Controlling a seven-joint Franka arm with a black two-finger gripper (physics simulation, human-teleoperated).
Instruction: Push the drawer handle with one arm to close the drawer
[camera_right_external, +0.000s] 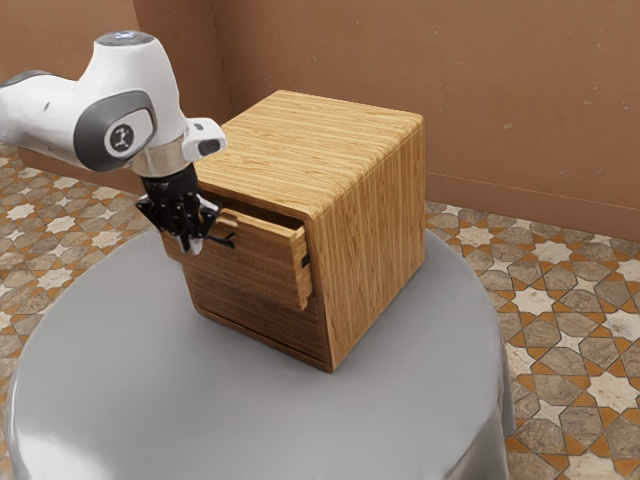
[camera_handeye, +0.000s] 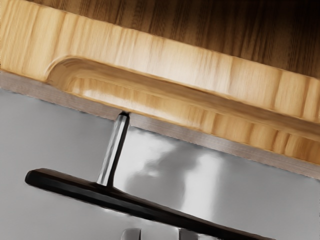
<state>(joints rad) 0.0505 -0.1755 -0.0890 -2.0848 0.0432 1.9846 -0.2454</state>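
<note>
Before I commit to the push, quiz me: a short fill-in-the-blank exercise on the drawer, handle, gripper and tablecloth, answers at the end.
The drawer juts from the cabinet, so it is partly ____. The long bar of the handle is ____ in colour. The gripper is at the drawer's ____, not its back. The tablecloth is plain ____ in colour.

Missing words: open; black; front; gray.

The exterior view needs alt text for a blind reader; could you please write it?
A white robot arm holds its black pincer at the front of a partly open drawer in a wooden cabinet on a round grey table.
</note>
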